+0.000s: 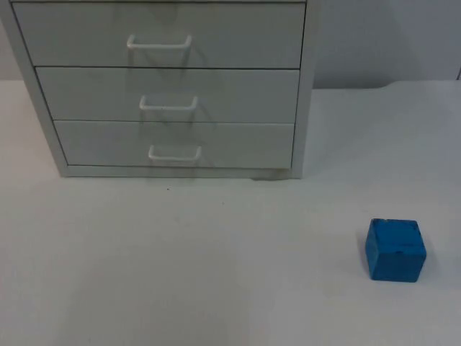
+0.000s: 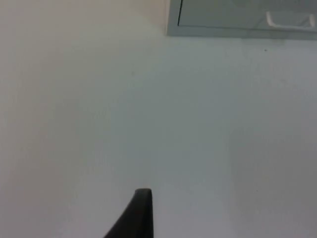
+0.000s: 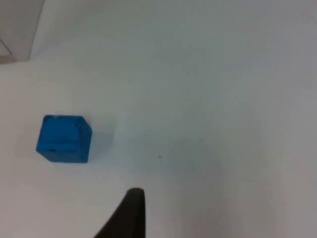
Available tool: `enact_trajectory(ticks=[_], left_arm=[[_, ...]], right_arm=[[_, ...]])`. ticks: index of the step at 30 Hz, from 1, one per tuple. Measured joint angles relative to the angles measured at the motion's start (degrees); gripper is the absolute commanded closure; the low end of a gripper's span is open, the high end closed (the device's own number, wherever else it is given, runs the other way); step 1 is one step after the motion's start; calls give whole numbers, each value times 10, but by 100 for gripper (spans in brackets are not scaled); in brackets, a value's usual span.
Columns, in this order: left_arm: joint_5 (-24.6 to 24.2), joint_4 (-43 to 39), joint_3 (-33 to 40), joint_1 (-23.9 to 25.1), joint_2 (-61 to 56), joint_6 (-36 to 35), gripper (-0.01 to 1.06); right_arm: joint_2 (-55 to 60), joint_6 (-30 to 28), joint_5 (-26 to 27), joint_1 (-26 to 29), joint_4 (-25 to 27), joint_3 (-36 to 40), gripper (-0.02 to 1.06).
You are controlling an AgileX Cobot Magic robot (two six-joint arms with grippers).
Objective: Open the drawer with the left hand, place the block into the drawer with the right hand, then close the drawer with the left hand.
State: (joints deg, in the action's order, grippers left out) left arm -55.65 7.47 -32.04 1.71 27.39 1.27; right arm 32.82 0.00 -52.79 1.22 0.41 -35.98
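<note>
Drawer shut, blue block alone on table; cannot tell either gripper's opening.

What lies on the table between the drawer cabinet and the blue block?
Nothing: in the top view, bare white table separates the cabinet from the blue block.

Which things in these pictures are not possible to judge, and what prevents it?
- Cabinet: its top is cut off by the top view's edge.
- Drawers: all three fronts are shut, so their insides are hidden.
- Left gripper: one fingertip at the left wrist view's edge; jaws unreadable.
- Right gripper: one fingertip near the blue block; jaws unreadable.
</note>
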Motion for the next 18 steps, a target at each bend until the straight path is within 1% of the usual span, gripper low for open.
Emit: enact_trajectory(ticks=[7, 15, 17, 18], left_arm=[[21, 0, 0, 0, 66, 0, 0], [26, 0, 0, 0, 75, 0, 0], [27, 1, 0, 0, 81, 0, 5], [27, 3, 0, 0, 87, 0, 11]], right_arm=[[107, 0, 20, 0, 0, 0, -1], [119, 0, 25, 0, 0, 0, -1], [119, 0, 26, 0, 0, 0, -1], [119, 0, 27, 0, 0, 0, -1]])
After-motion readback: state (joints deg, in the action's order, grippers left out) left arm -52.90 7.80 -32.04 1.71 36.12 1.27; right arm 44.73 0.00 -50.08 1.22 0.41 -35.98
